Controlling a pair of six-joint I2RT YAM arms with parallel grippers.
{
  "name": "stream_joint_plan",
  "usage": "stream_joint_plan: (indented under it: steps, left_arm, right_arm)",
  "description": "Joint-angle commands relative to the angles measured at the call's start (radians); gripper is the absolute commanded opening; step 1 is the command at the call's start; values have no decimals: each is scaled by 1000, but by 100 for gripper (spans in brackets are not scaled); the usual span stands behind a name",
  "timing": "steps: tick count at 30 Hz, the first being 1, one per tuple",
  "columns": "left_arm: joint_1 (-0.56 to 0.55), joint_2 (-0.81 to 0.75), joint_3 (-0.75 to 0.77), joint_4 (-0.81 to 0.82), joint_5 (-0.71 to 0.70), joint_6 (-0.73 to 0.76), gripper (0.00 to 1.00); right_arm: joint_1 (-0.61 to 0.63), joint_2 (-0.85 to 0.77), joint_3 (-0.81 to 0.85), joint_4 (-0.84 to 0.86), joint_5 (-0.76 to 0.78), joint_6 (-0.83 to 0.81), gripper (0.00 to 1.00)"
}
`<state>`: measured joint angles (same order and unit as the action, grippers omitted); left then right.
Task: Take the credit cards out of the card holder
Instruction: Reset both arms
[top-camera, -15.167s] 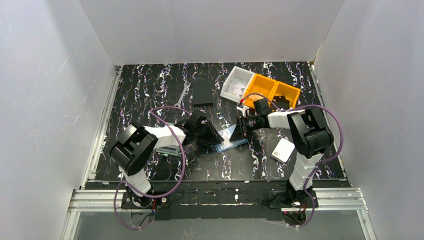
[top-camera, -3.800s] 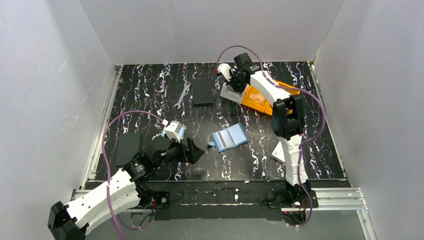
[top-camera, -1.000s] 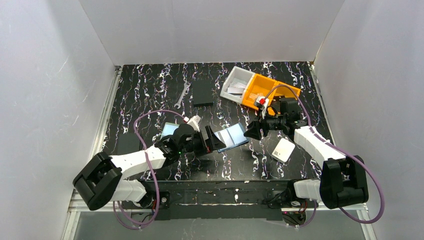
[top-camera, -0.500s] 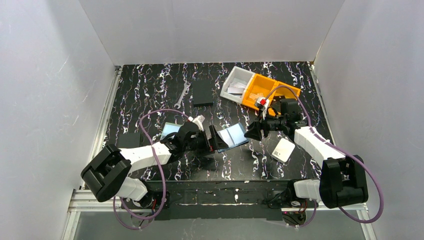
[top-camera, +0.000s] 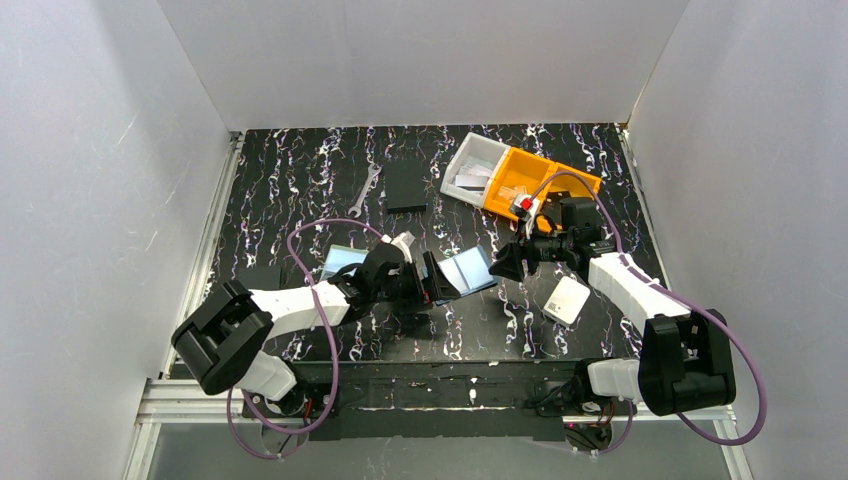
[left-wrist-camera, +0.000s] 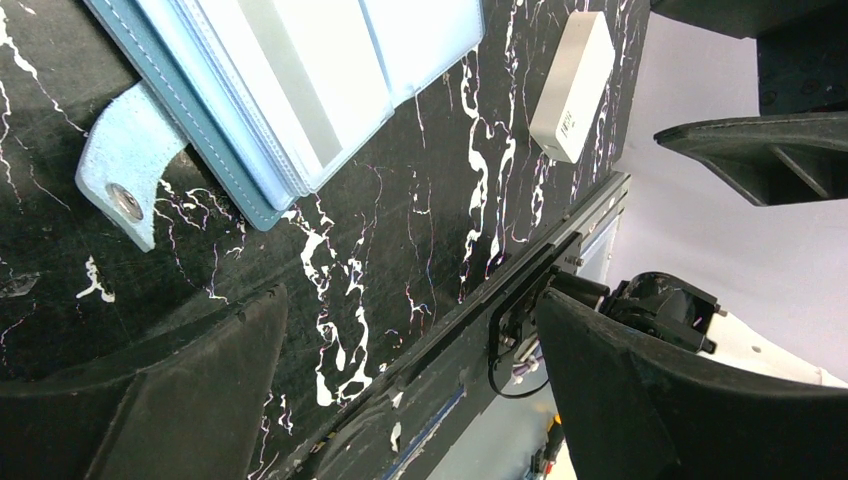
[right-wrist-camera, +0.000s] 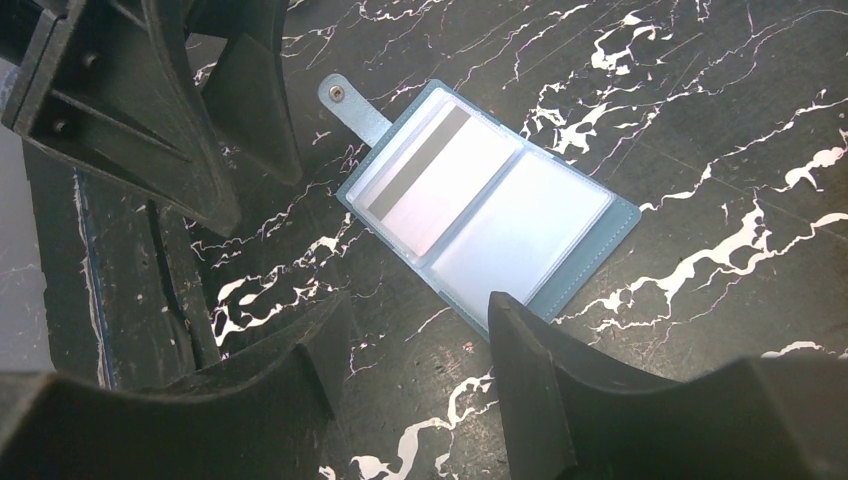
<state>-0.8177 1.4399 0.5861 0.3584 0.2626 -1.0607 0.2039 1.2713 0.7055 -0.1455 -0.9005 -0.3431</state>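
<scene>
We see the card holder (right-wrist-camera: 480, 210) lying open on the surface (right-wrist-camera: 700, 100) between left hand (top-camera: 430, 281), wide and empty near its strap (right-wrist-camera: 352, 108), and right hand (right-wrist-camera: 415, 330), half-open and empty, with one striped card (right-wrist-camera: 420, 180) pocketed; any cards behind it we can't make out.

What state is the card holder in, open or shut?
Open: the card holder lies spread flat, both clear pockets up, snap tab unfastened. A striped card sits in one pocket.

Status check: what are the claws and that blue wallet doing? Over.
Left gripper open, right gripper open, both empty. Holder lies unfolded, card inside. Nothing blocking.
</scene>
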Motion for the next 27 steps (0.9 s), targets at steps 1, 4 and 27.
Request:
stream_joint_plan:
  steps: [1,4,27]
  left_arm:
    - [-13,8,32,-23,-46,-25,92]
    - [-24,16,46,-49,-76,-35,90]
    - [-34,126,240,-322,-244,-53,58]
  right_arm:
    - [-6,-1,-7,37,-29,-11,61]
    - [-6,-2,-10,42,-34,-6,61]
    - [-6,27,-3,35,-18,-4,61]
